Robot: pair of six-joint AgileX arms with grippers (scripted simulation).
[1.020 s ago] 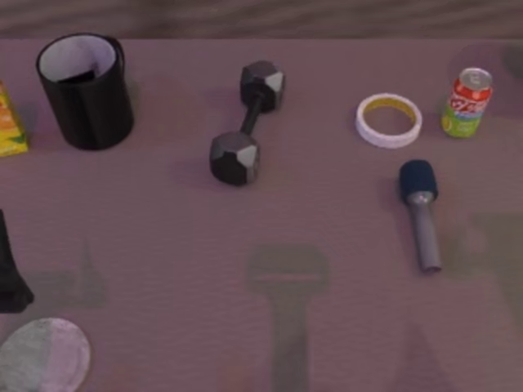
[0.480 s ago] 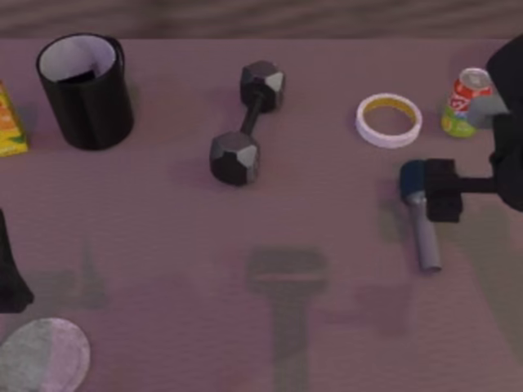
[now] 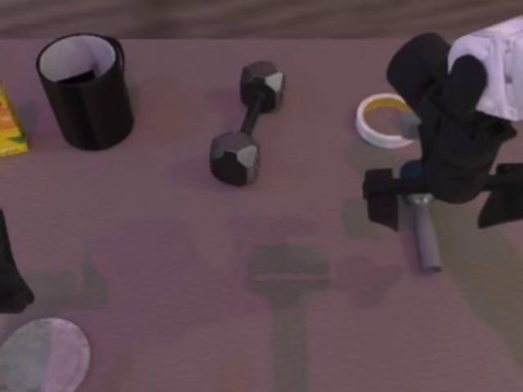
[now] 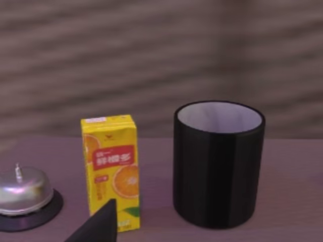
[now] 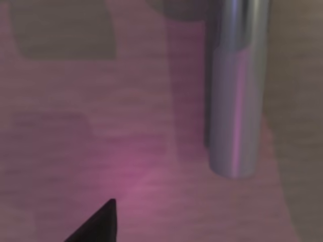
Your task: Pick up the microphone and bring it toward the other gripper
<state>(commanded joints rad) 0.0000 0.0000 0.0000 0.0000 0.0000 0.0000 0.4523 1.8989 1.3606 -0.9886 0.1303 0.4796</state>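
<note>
Light is soft and dim over the purple table (image 3: 163,245), casting broad, faint grey shadows across its middle and right. The right wrist view is blurred at close range, with a pale sheen streaking the microphone (image 5: 237,101) handle. The bell (image 4: 22,191) shows a small bright glint.

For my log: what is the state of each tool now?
Right tool: open, straddling the microphone, holding nothing.
Left tool: parked at the table's left edge; cannot be told.
</note>
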